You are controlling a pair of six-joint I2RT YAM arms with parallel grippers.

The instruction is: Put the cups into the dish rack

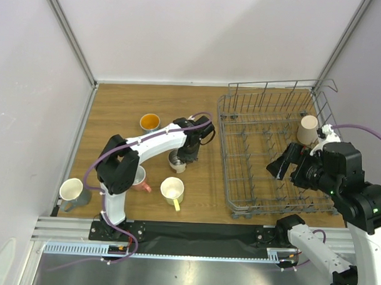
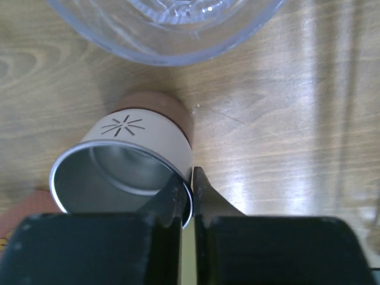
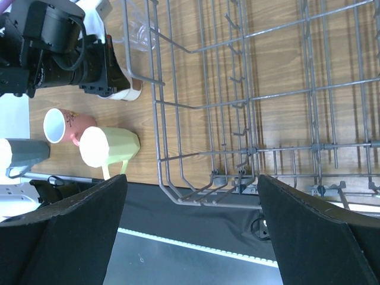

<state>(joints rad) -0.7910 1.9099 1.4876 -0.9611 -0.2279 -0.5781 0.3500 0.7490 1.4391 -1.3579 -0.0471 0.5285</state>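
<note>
Pinching only the thin rim of the small steel cup, which stands on the wooden table just beside the clear glass, the left gripper may let it pivot or slip on lifting and knock that glass.

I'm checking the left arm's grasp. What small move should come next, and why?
Probably lift the steel cup straight up: the left gripper pinches its rim, and a clear glass stands close by, so rising first should avoid knocking it.
</note>
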